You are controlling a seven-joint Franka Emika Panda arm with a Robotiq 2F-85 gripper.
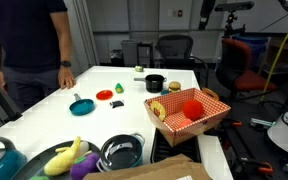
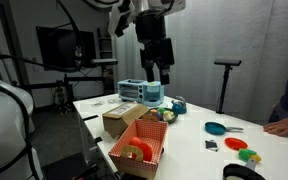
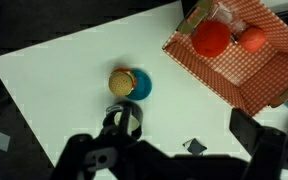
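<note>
My gripper point(image 2: 156, 72) hangs high above the white table point(image 1: 114, 115), open and empty. In the wrist view its dark fingers point(image 3: 184, 152) frame the bottom edge. Nearest below it are a black pot point(image 3: 124, 119) and a small teal dish with a round tan item on it point(image 3: 130, 84). A red-checked basket point(image 3: 256, 80) lies further off, holding a red ball point(image 3: 211, 38) and an orange ball point(image 3: 252, 38). The basket also shows in both exterior views point(image 1: 212, 113) point(image 2: 134, 155). A small black piece point(image 3: 194, 147) lies on the table.
A person stands at the table's far side point(image 1: 29, 40), hand on the edge. A teal pan point(image 1: 81, 105), a red item point(image 1: 104, 95) and a green item point(image 1: 118, 89) lie mid-table. A fruit bowl point(image 1: 69, 158), a black bowl point(image 1: 121, 152) and a cardboard box point(image 2: 119, 120) stand near the basket.
</note>
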